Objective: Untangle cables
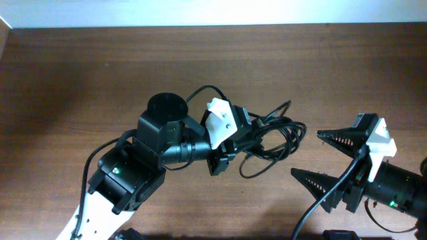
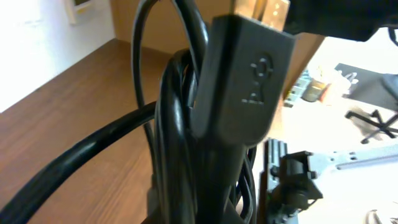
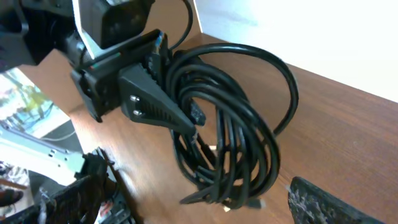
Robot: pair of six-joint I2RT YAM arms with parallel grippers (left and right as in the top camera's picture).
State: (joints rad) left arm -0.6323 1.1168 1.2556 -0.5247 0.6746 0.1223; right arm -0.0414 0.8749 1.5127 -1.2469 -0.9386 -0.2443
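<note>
While the left gripper [image 1: 233, 141] pinches the cables [image 1: 280, 137] as one bundle, loops splay out.
The right gripper [image 1: 305, 153] gapes wide nearby, likely to take over the bundle.

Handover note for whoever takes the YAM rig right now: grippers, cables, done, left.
Left gripper: jaws shut on the cables, clamping the bundle at its left side.
Right gripper: open, holding nothing, just right of the bundle and not touching it.
Cables: one coiled, tangled bundle near the middle of the table; whether it is lifted clear I cannot tell.
Done: bundle grasped.
Left: all the separating; no cord is pulled free yet.
</note>
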